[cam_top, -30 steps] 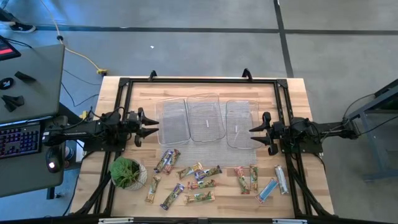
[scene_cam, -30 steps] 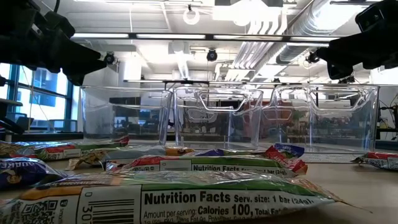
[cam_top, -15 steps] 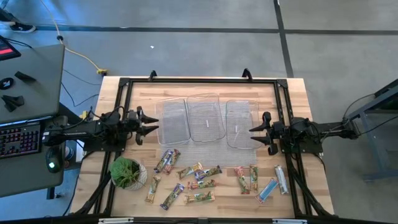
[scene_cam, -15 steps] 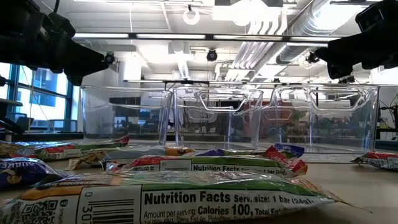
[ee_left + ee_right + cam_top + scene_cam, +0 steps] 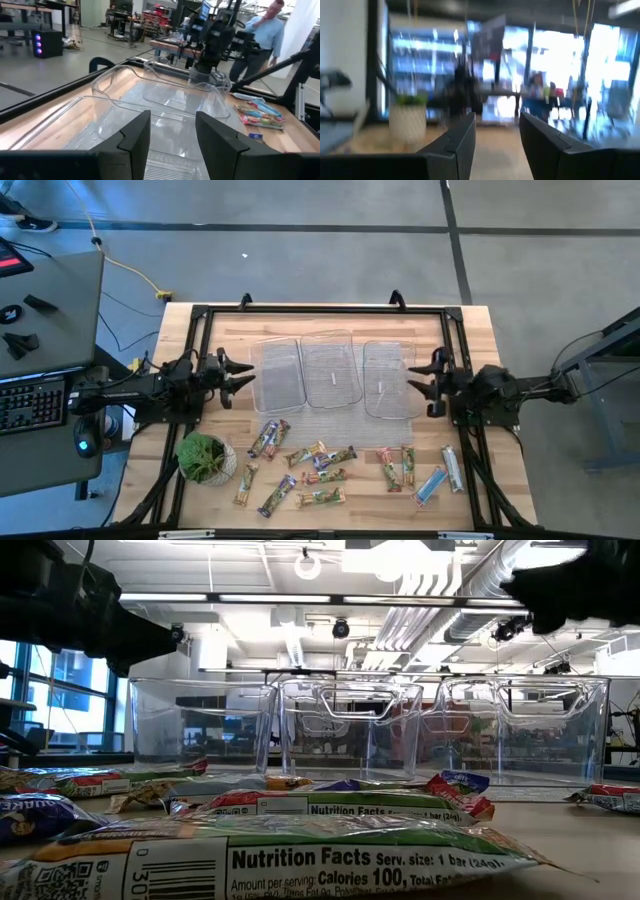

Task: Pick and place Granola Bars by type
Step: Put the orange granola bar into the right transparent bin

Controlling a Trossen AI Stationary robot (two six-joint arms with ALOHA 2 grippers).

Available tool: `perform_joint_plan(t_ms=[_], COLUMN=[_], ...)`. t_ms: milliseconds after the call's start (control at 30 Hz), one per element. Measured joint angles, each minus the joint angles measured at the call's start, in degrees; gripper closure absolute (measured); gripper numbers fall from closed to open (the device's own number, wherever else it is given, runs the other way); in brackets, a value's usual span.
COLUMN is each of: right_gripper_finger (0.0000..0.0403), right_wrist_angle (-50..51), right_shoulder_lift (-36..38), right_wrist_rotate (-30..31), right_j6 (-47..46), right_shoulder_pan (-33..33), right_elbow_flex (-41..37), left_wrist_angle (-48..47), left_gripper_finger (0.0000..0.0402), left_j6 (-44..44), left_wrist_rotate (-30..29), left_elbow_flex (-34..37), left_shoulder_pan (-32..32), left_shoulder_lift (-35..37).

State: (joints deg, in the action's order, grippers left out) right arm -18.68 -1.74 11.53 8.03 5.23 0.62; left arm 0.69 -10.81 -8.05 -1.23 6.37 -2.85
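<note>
Wooden counter — Granola Bars lie clear of both parted, empty jaws; light, slippery, crushable wrappers likely best pinched across the narrow middle.

1. The right wrist view is smeared by blur: the plant pot shows only as a pale shape.
2. In the low view, the nearest granola bar is cut off by the bottom and left edges.
3. From above, the print on the granola bars is too small to read.
4. The person is cut off at the left wrist view's top edge.
</note>
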Motion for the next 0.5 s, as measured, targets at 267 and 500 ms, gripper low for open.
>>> perform_joint_plan(t_ms=[267, 500], right_gripper_finger=[0.0263, 0.0263], right_wrist_angle=[-14.17, -12.57], right_shoulder_lift=[-0.15, -4.44], right_wrist_rotate=[-0.8, -12.27], right_j6=[-5.26, -5.42], right_shoulder_pan=[-0.02, 0.07], right_elbow_flex=[0.15, 12.58], left_wrist_angle=[-0.09, -0.25], left_gripper_finger=[0.0253, 0.0253], left_j6=[-0.13, -2.57], left_wrist_rotate=[-0.04, 0.68], left_elbow_flex=[0.0, -0.02], left_shoulder_pan=[0.0, 0.0], left_shoulder_lift=[0.0, -0.02])
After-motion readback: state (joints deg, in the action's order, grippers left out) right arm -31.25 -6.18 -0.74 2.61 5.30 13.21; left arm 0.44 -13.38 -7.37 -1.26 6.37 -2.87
